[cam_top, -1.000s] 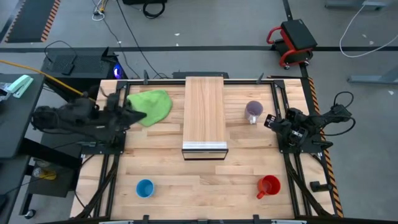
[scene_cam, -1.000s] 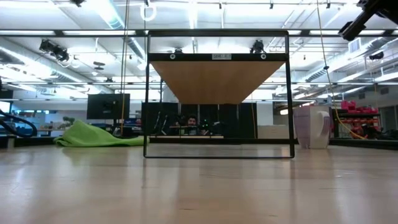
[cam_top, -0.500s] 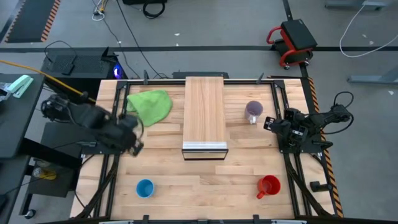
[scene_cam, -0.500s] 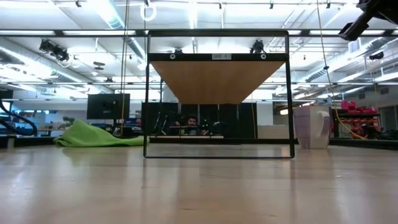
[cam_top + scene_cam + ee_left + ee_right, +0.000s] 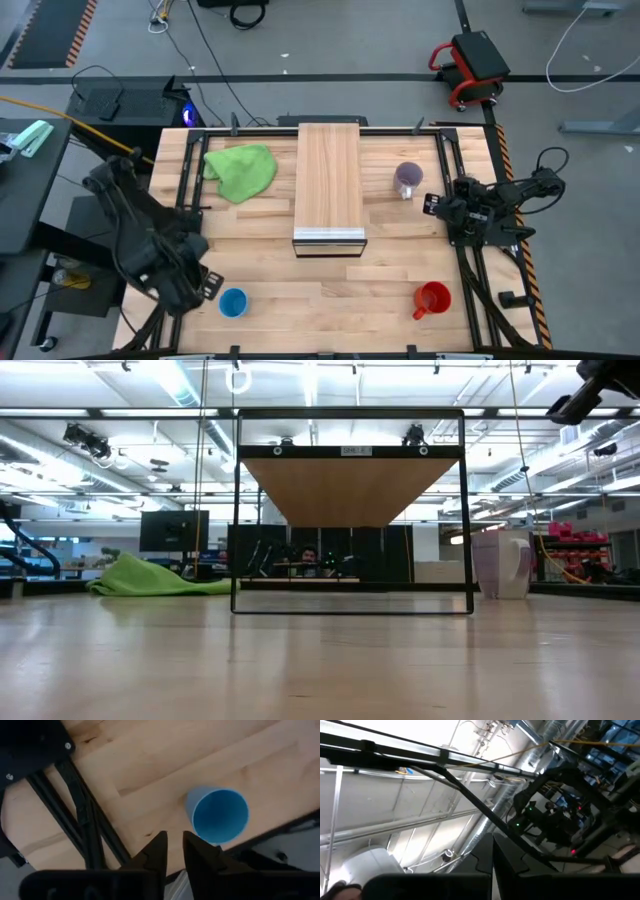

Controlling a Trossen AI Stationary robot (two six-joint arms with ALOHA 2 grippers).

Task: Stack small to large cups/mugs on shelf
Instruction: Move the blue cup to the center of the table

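Left gripper (image 5: pixel 174 851) above blue cup (image 5: pixel 218 815), jaws nearly closed, empty; right gripper (image 5: pixel 434 203) beside purple-grey mug (image 5: pixel 407 179), jaws closed.

The blue cup (image 5: pixel 232 302) stands upright, mouth up, near the bench's front-left corner. The red mug (image 5: pixel 433 298) stands near the front-right corner, handle toward the front left. The purple-grey mug (image 5: pixel 407 179) stands upright toward the right edge, just right of the shelf (image 5: pixel 329 180), which runs from the back edge to mid-bench, top bare.
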